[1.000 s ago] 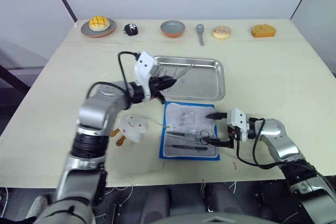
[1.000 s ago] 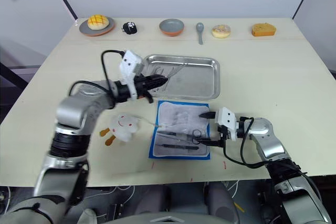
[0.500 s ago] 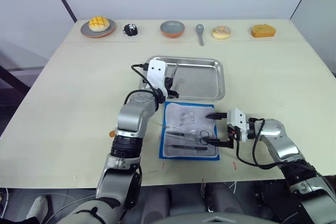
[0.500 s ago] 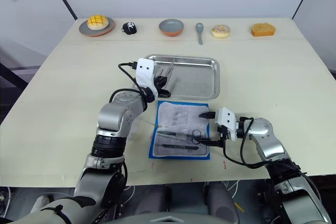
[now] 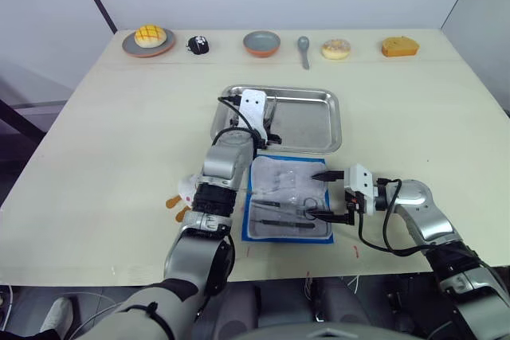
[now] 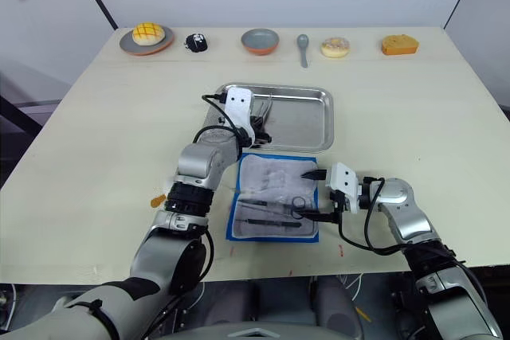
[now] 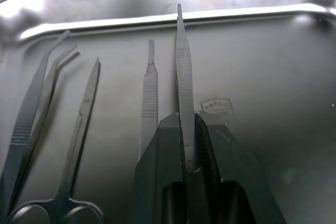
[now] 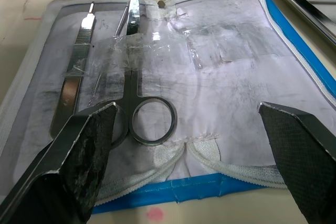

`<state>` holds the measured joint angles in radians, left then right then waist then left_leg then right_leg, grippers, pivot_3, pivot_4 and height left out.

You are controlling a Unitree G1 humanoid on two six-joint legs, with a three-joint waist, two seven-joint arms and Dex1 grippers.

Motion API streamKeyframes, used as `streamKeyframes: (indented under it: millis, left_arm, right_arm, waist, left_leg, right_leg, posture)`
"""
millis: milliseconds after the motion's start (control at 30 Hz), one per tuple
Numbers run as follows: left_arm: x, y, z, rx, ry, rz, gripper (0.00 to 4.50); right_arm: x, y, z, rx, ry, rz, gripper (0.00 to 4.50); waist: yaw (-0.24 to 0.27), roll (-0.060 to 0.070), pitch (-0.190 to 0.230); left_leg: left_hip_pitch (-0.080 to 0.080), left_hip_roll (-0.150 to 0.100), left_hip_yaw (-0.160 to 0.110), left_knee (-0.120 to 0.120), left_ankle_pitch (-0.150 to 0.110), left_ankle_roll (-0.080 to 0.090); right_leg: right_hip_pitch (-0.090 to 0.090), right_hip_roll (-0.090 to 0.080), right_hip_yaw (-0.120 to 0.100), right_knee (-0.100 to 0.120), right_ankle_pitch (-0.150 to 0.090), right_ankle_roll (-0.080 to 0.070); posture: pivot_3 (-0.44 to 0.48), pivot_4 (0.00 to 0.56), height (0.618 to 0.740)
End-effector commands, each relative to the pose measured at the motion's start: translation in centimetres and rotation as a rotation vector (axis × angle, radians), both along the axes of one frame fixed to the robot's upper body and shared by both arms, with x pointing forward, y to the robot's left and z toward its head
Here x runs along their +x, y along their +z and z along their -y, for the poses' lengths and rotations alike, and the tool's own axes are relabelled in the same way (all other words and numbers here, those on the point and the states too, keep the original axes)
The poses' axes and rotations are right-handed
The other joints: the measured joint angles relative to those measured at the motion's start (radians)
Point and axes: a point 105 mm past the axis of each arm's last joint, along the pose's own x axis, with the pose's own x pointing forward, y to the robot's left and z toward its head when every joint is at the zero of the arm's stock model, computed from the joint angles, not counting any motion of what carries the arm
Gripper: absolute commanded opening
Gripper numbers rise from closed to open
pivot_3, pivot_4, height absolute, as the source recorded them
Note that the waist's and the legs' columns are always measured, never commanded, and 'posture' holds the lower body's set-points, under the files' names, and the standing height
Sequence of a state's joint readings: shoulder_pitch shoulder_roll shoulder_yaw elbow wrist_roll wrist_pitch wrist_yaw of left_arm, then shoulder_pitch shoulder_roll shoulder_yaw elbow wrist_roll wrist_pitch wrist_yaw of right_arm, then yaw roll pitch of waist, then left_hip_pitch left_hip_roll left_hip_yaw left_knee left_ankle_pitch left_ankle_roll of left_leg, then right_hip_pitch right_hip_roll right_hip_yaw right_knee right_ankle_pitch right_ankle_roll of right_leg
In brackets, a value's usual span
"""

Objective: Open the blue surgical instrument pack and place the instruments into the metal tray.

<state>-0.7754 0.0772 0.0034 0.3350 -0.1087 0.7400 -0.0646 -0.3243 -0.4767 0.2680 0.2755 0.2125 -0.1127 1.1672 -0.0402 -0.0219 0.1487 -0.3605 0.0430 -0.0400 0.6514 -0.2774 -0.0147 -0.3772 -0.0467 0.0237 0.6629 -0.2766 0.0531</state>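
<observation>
The metal tray (image 5: 319,129) lies on the pale worktop (image 5: 414,109) and serves here as the landmark. The left pincer (image 7: 188,145) is over the tray's left part, clenched on a slim straight pair of forceps (image 7: 184,72) whose tip points at the tray's far rim. Beside that held piece, on the tray floor, lie a scalpel handle (image 7: 148,85), a pair of scissors (image 7: 79,129) and bent tweezers (image 7: 37,103), side by side and apart from one another.

Just in front of the tray, nearly touching its near rim, the blue surgical instrument pack (image 5: 256,232) lies opened flat, its whitish lining up. On the lining rest a ring-handled pair of scissors (image 8: 137,98) under a clear strip, and a scalpel handle (image 8: 76,64) beside it.

The right pincer (image 5: 325,194) is at the pack's right edge, in front of the tray's right corner, its fingers (image 8: 79,156) spread wide and holding nothing; the ring-handled scissors lie between them.

A small white lump with orange bits (image 5: 182,195) sits left of the pack. Along the worktop's far edge, beyond the tray, stand a plate with a yellow bun (image 5: 149,40), a small black object (image 5: 198,44), a round bowl (image 5: 262,42), a grey spoon (image 5: 304,47), a doughnut (image 5: 336,48) and an orange cake piece (image 5: 399,46).
</observation>
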Motion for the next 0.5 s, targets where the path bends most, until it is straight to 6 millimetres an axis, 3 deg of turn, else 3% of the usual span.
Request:
streamKeyframes:
  millis: [33,167,200,400,433,500]
  left_arm:
    - [0.0,0.9,0.2,-0.016,-0.009,0.014,0.05]
    - [-0.2,0.7,0.2,-0.022,-0.005,0.001,0.05]
    - [-0.2,0.7,0.2,-0.026,-0.005,-0.002,0.93]
    - [-0.3,1.8,0.1,-0.020,-0.005,0.025,3.91]
    - [-0.3,2.5,0.0,-0.026,-0.008,0.043,4.21]
    - [-0.7,4.2,-0.2,-0.042,-0.039,0.086,4.21]
  right_arm:
    - [-1.7,-4.6,0.7,-0.144,-0.008,-0.139,4.50]
    - [-1.6,-4.5,0.6,-0.141,-0.009,-0.138,4.50]
    - [-1.6,-4.5,0.6,-0.141,-0.009,-0.138,4.50]
    - [-1.6,-4.5,0.4,-0.139,-0.006,-0.136,4.50]
    - [-1.6,-4.5,0.4,-0.139,-0.006,-0.136,4.50]
    - [-1.6,-4.5,0.4,-0.139,-0.006,-0.137,4.50]
  waist:
    - [0.000,0.000,0.000]
    - [0.000,0.000,0.000]
    - [0.000,0.000,0.000]
    - [-0.001,0.000,0.000]
    - [-0.001,0.000,0.000]
    - [-0.001,0.000,0.000]
  left_leg:
    - [0.000,0.000,0.000,0.000,0.000,0.000]
    - [0.000,0.000,0.000,0.000,0.000,0.000]
    - [0.000,0.000,0.000,0.000,0.000,0.000]
    - [0.000,0.000,0.000,0.000,0.000,0.000]
    - [0.000,0.000,0.000,0.000,0.000,0.000]
    - [0.000,0.000,0.000,0.000,0.000,0.000]
  right_leg:
    - [0.000,0.000,0.000,0.000,0.000,0.000]
    - [0.000,0.000,0.000,0.000,0.000,0.000]
    - [0.000,0.000,0.000,0.000,0.000,0.000]
    - [0.000,0.000,0.000,0.000,0.000,0.000]
    - [0.000,0.000,0.000,0.000,0.000,0.000]
    - [0.000,0.000,0.000,0.000,0.000,0.000]
  posture:
    - [0.000,0.150,0.732]
    - [0.000,0.150,0.732]
    - [0.000,0.150,0.732]
    - [0.000,0.150,0.732]
    - [0.000,0.150,0.732]
    - [0.000,0.150,0.732]
